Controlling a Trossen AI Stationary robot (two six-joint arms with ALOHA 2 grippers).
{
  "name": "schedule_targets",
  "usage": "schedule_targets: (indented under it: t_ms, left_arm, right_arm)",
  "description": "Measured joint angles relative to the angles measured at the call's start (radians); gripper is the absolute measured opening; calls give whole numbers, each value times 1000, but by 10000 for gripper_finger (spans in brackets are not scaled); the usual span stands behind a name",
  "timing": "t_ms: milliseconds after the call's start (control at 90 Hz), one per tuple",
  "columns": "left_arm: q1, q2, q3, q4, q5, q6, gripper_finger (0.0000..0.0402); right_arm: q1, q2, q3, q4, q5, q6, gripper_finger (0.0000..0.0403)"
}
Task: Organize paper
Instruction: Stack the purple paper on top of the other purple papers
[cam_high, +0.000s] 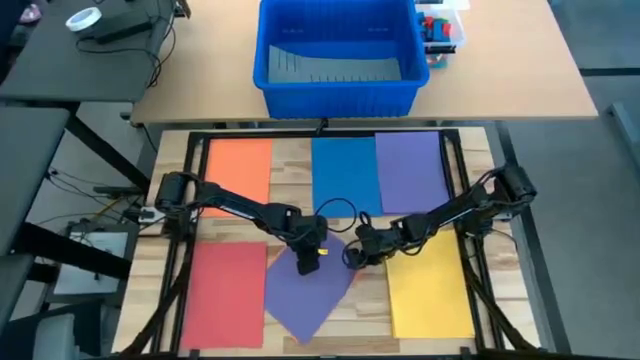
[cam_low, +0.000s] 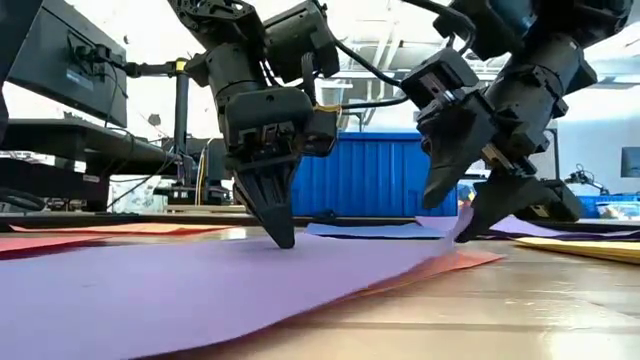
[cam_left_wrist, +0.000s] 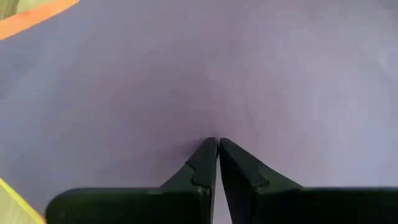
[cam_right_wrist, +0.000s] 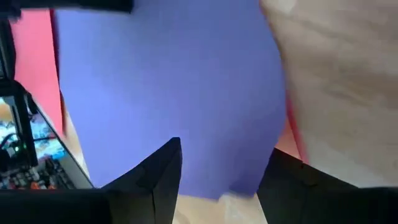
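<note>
the skewed purple sheet of thin paper (cam_high: 308, 290) is lying at the near centre of the wooden table (cam_high: 290, 165), long axis running diagonally. the left gripper (cam_high: 309, 258), fingers pressed together, is pinning its far part. the right gripper (cam_high: 354, 253), fingers spread wide, is straddling the right corner and is nearer that edge. the big blue plastic bin (cam_high: 338, 56), far side, is holding grey sheets.

An orange-red sheet (cam_low: 455, 262) lies almost wholly hidden under the tilted purple sheet (cam_high: 308, 285). The bin's (cam_high: 335, 92) contents are grey sheets, and the red sheet (cam_high: 222, 296) runs off the lower edge.
</note>
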Motion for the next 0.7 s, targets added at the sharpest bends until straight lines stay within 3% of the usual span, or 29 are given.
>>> schedule_targets:
  t_ms: [289,456,622,700]
  left_arm:
    - [0,0,0,0,0,0,6]
    - [0,0,0,1,0,1,6]
    - [0,0,0,18,0,16,6]
    - [3,-2,17,-15,1,38,6]
  right_arm:
    - [-23,0,0,6,21,-56,158]
    - [-9,8,0,65,20,-83,103]
    - [-8,73,1,172,-21,-131,21]
    - [-10,85,1,153,-33,-154,7]
